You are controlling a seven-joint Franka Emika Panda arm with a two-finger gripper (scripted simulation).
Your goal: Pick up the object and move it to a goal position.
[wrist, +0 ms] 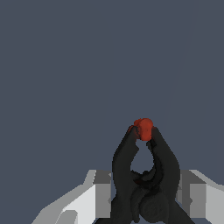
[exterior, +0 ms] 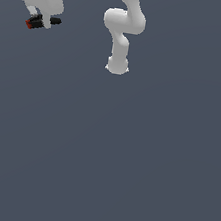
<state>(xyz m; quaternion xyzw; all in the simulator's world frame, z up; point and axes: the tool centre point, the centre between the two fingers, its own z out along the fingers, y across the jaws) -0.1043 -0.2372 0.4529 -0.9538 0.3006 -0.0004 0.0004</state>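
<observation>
White hand [exterior: 43,21] is clenched on the little black clamp [wrist: 144,179] – red tip [wrist: 143,128] poking out, up near the exterior view's top left.

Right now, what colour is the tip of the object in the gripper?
Red, on the otherwise black object; the tip shows best in the wrist view.

A bare simulated test space, not a home or workshop. A flat, uniform slate-grey ground [exterior: 122,175] fills both views, without walls, furniture or texture. The only fixture is a smooth white robot arm [exterior: 124,26], rendered without shading detail or cables; its round base sits directly on that ground, and the grey spreads evenly around it on every side.
</observation>
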